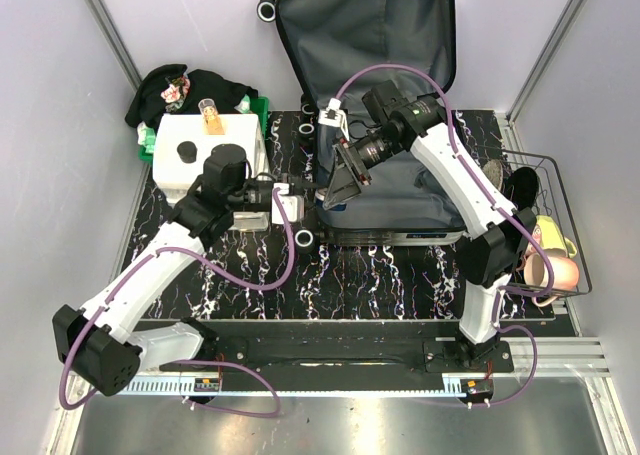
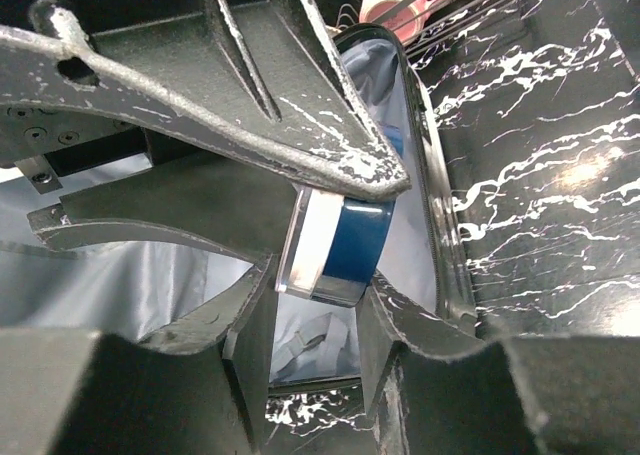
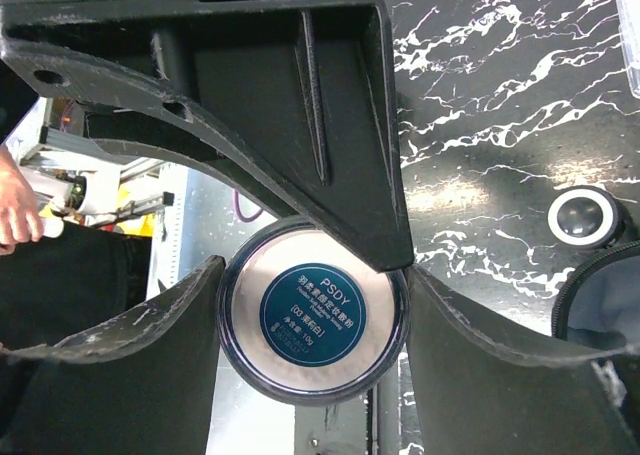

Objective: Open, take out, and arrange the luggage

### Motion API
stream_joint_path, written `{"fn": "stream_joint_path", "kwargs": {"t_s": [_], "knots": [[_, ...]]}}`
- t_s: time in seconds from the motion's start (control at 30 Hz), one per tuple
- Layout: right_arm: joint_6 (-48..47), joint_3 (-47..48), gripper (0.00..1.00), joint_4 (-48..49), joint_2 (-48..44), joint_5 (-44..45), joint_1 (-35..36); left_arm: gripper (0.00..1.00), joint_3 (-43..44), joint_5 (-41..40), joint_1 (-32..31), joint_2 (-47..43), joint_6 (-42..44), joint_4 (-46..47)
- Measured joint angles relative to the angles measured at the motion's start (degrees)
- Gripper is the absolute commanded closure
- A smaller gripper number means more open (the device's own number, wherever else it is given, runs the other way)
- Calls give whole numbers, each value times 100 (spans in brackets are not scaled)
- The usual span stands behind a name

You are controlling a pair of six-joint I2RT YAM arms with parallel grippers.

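Note:
The luggage [image 1: 400, 35] lies open on the marbled table, lid propped up at the back and its dark grey lining showing. A small round jar [image 3: 312, 320] with a blue label sits between the fingers of my right gripper [image 3: 312, 315], which is shut on its sides. In the left wrist view the same jar [image 2: 335, 250] shows edge-on, blue lid and clear base, above the suitcase lining [image 2: 100, 285]. My left gripper [image 2: 320, 287] pinches its lower edge from the opposite side. Both grippers meet at the suitcase's left front corner [image 1: 310, 203], where the jar is mostly hidden.
A white drawer unit [image 1: 205, 145] stands at the left with small items on top. Behind it is a green bin [image 1: 258, 110] heaped with dark clothes. A wire basket [image 1: 545, 225] with pink and yellow cups sits at the right edge. A suitcase wheel [image 3: 583, 216] rests on the table.

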Motion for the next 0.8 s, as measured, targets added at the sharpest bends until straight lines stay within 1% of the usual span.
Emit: {"fn": "stream_joint_path", "kwargs": {"t_s": [0.03,0.07,0.1,0.23,0.27,0.3,0.37,0.4,0.5,0.57,0.67,0.73,0.8], "knots": [[28,0,18,0,0,-7,0,95,0,7,-2,-11,-107,4],[74,0,2,4,-2,-15,0,99,0,9,-2,-24,-208,9],[120,0,0,26,-7,-22,0,100,2,0,-2,-35,-348,11],[184,31,0,269,-20,122,-52,100,28,-31,7,-42,-1220,68],[278,24,1,376,-57,120,-85,100,52,-39,48,-42,-1550,98],[387,-13,0,525,-118,125,-153,100,74,-44,94,-42,-1843,136],[743,-321,0,1174,-435,144,-382,100,140,-28,260,-33,-2625,284],[994,-702,0,1683,-719,153,-551,100,177,-9,328,-22,-2944,380],[1873,-2028,0,3338,-1725,293,-1075,100,262,149,686,79,-4424,935],[2481,-2695,0,4374,-2249,424,-1255,100,330,273,918,188,-5313,1327],[3294,-3257,0,5775,-2608,568,-1174,100,407,389,1062,326,-6188,1655],[3609,-3447,0,6422,-2636,651,-1119,100,415,501,1062,367,-6568,1790],[3825,-3620,0,6918,-2627,745,-1104,100,415,680,1062,407,-7130,2024]]}}
